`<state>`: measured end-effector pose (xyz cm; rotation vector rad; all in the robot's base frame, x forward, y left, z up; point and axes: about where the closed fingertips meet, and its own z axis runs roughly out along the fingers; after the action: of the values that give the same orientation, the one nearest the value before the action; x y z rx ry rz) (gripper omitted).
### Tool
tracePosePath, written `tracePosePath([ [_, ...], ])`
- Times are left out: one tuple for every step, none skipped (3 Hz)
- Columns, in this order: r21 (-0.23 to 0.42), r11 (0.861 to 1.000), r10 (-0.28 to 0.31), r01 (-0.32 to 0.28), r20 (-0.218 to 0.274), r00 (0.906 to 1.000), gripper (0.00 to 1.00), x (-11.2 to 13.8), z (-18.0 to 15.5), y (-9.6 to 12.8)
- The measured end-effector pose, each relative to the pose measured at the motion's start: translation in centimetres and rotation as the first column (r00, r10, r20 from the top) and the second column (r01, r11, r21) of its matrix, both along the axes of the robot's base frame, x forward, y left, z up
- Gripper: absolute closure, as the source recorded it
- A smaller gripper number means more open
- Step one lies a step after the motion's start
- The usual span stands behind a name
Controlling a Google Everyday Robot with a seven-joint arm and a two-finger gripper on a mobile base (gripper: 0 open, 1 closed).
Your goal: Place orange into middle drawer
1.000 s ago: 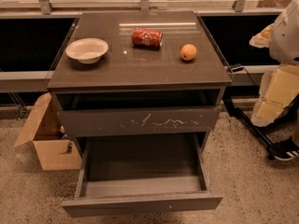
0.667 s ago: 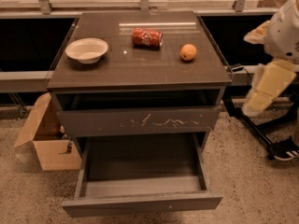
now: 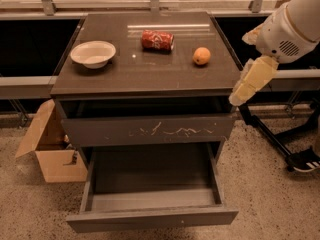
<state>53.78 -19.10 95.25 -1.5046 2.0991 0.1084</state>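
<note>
The orange [image 3: 201,55] sits on the cabinet top [image 3: 145,71], right of centre, free of anything. The middle drawer [image 3: 152,196] is pulled open below, and its grey inside is bare. Above it is a drawer front with white scratch marks [image 3: 150,130], which is closed. My gripper [image 3: 239,97] hangs at the end of the white and cream arm [image 3: 287,31], just off the cabinet's front right corner. It is below and to the right of the orange and holds nothing that I can see.
A red soda can [image 3: 157,40] lies on its side at the back middle of the top. A white bowl [image 3: 93,53] stands at the left. An open cardboard box [image 3: 47,146] is on the floor at the left. Dark stand legs [image 3: 280,144] are at the right.
The arm has swung in from the right edge towards the cabinet's right side. The orange, can, bowl and drawers have not moved.
</note>
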Motion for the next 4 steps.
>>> tracePosePath([
  [-0.011, 0.999, -0.041, 0.042, 0.047, 0.998, 0.0, 1.4, 0.2, 1.1],
  [-0.011, 0.999, -0.046, 0.047, 0.053, 0.9975, 0.0, 1.6, 0.3, 1.0],
  [0.02, 0.998, -0.056, 0.055, 0.068, 0.9961, 0.0, 2.9, -0.1, 1.0],
  [0.11, 0.992, -0.074, 0.063, 0.104, 0.9918, 0.0, 6.8, -0.8, 0.9],
])
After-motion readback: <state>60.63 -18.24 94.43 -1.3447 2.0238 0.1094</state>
